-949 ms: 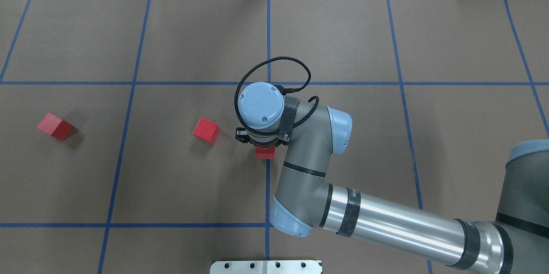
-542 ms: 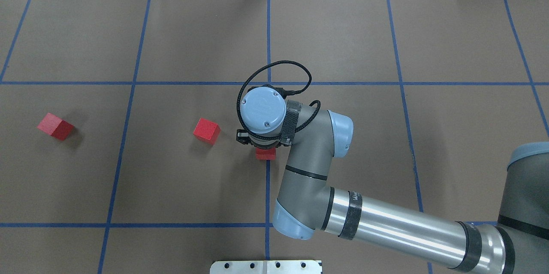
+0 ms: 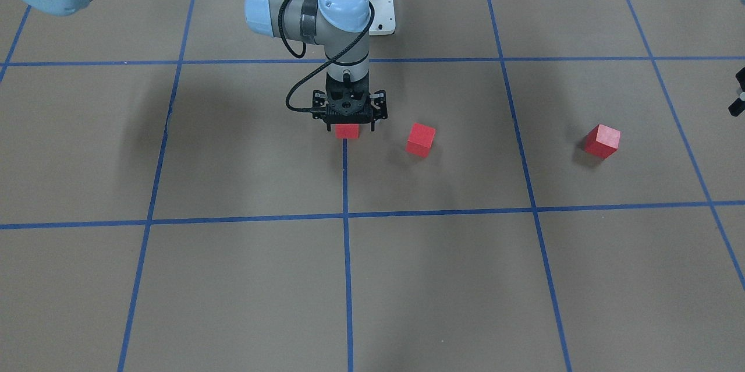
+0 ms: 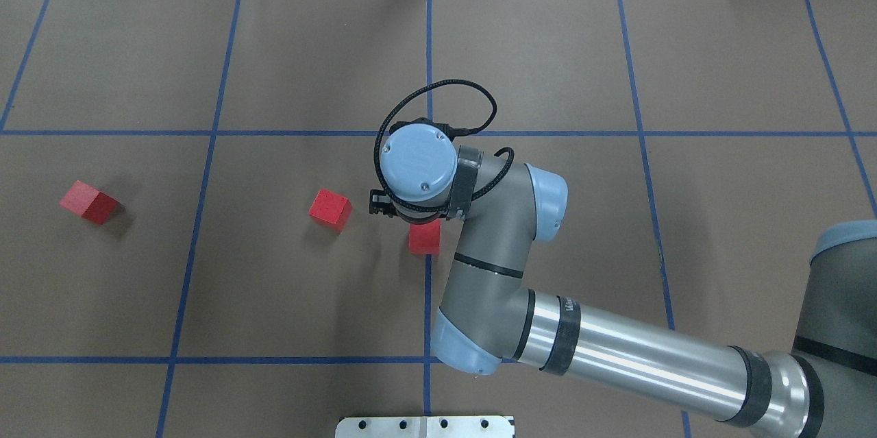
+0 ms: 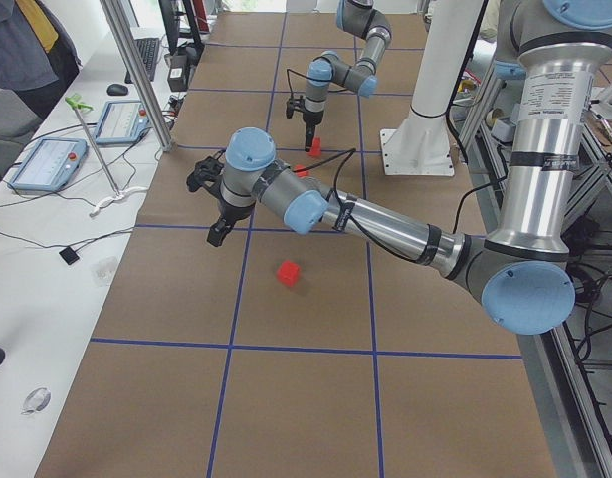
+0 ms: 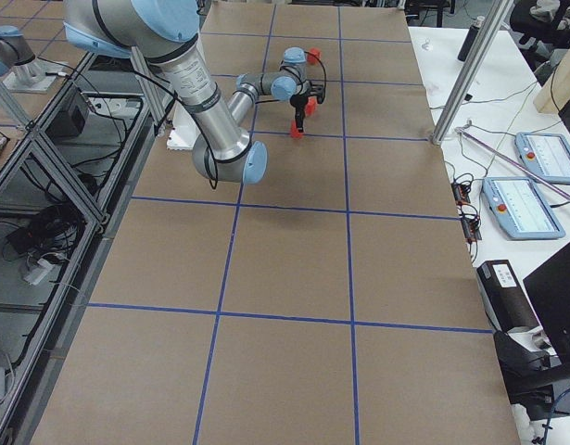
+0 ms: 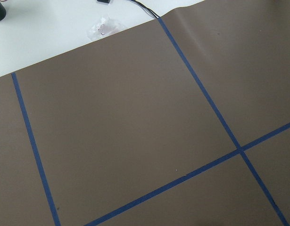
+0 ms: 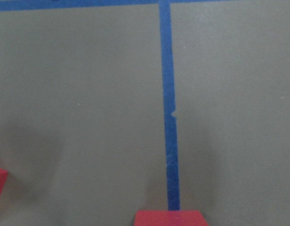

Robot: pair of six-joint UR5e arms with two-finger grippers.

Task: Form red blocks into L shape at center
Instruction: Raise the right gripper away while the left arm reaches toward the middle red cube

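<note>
The right hand [image 3: 349, 121], fingers apart, has just lifted off one red block [image 4: 425, 239], which now lies on the blue line [image 4: 427, 301] at the middle of the counter [image 4: 548, 47], so two other blocks [image 4: 329, 209] remain to bring.

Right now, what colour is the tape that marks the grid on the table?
Blue; the tape shows best in the overhead view.
</note>
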